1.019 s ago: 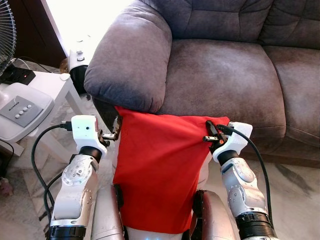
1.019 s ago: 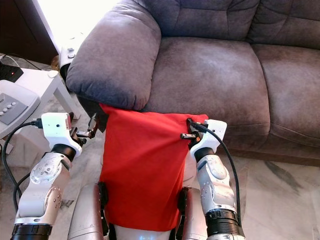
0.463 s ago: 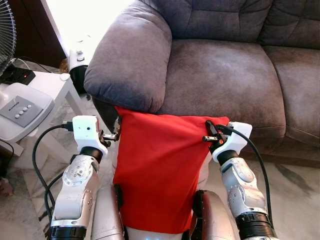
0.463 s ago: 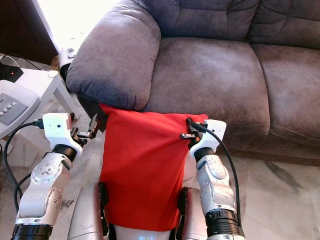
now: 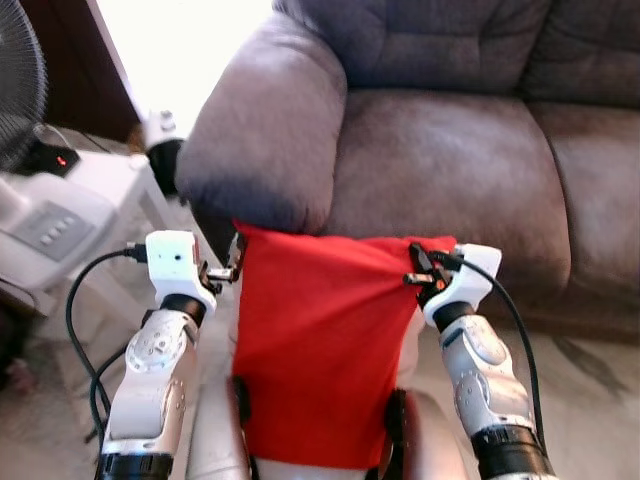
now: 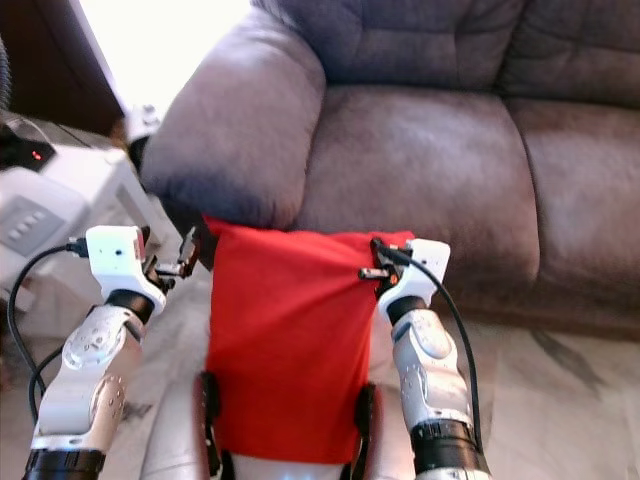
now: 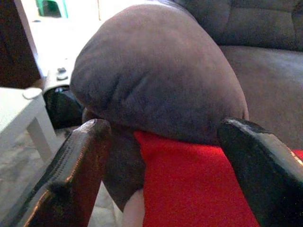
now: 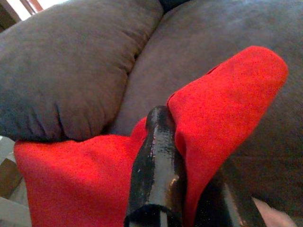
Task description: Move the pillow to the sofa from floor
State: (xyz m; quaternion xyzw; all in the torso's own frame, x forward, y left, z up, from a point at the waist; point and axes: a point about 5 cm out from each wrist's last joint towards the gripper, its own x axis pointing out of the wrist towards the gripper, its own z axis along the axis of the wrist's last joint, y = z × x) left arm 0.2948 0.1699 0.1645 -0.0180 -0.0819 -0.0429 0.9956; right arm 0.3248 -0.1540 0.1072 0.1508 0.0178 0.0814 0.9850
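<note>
1. Far left first: the white side table (image 5: 95,190) with the white fan base (image 5: 45,225) on it looks blurrier and sits a bit differently in frame than half a second ago. The background shifted but the arms didn't, so that's the robot itself moving, not the furniture.

2. The left gripper (image 5: 228,271) is at the left top corner of the flat red fabric pillow (image 5: 320,350), same spot in frame as before. In the left wrist view its fingers (image 7: 75,170) are spread wide, with the pillow edge between them, so it isn't pinching anything.

3. The pillow itself has hardly shifted in frame. It hangs in front of the robot's body, top edge up against the front of the grey suede sofa (image 5: 450,150), just under the fat armrest (image 5: 265,120).

4. The right gripper (image 5: 420,272) is still clamped on the right top corner; fabric bunches around its finger (image 8: 156,161).

5. My read: no real progress this second. It's off the floor but not yet on the seat.
</note>
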